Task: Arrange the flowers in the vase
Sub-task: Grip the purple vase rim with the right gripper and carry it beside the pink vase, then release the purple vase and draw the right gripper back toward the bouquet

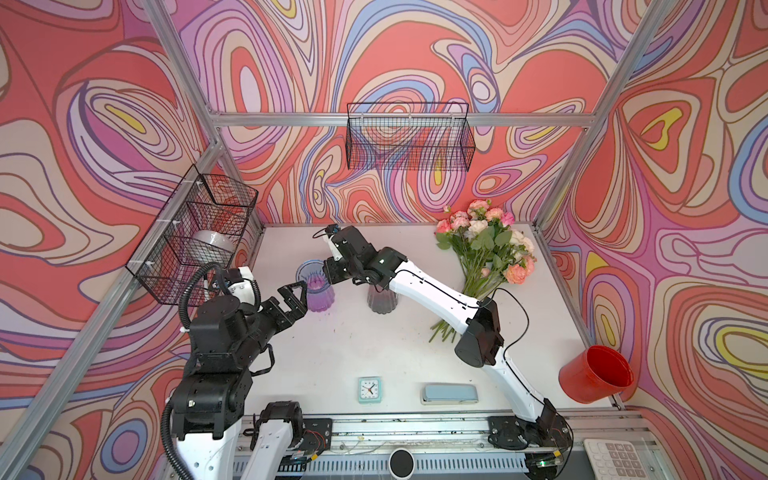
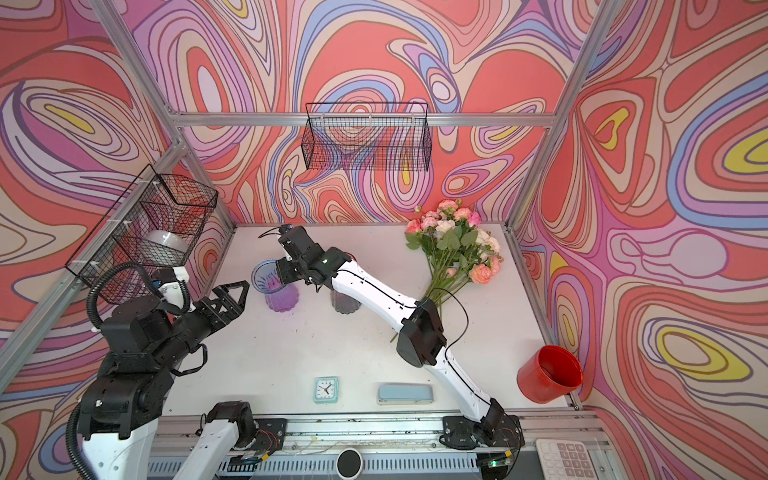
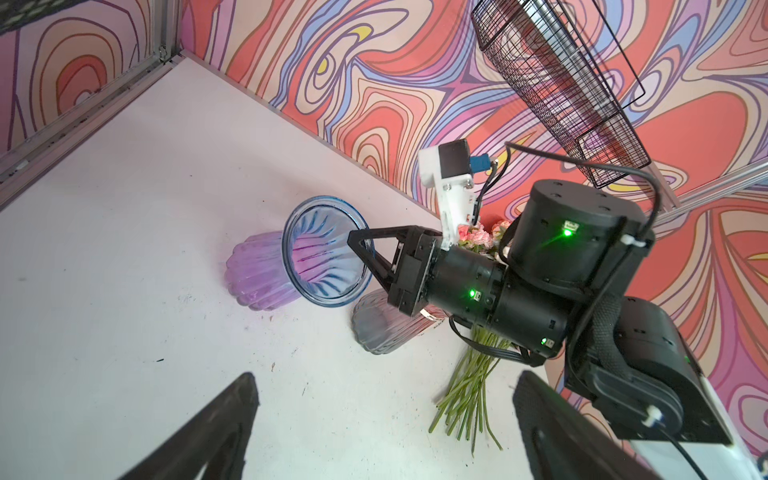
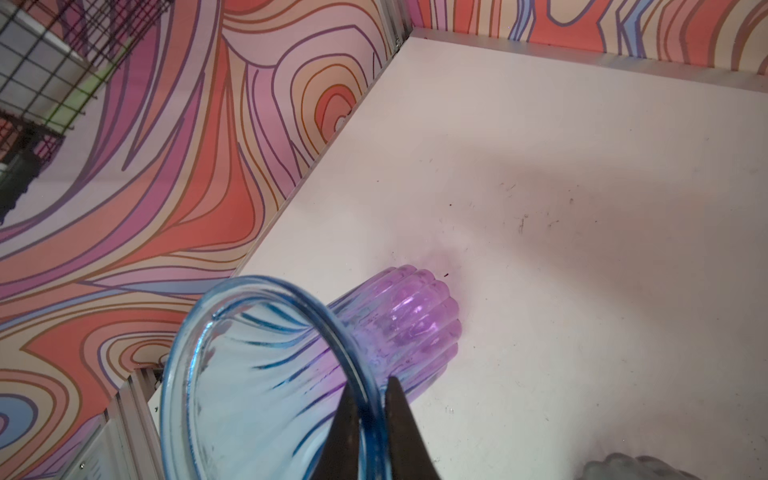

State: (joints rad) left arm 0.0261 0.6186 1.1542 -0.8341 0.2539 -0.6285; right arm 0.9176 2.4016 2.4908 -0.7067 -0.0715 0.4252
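Right wrist view showed the right gripper (image 4: 370, 409) pinched shut on the blue rim of the purple vase (image 4: 415, 324), one finger inside and one outside. In both top views that vase stood empty towards the table's (image 1: 353, 349) left edge, with bare tabletop in front. The left gripper (image 1: 303, 297) hung spread wide well above and away from its body. A grey vase (image 1: 381, 304) stood near, under the right arm. The flowers (image 1: 486, 249) lay bunched at the back right. A red bucket (image 1: 596, 374) sat at the front right corner.
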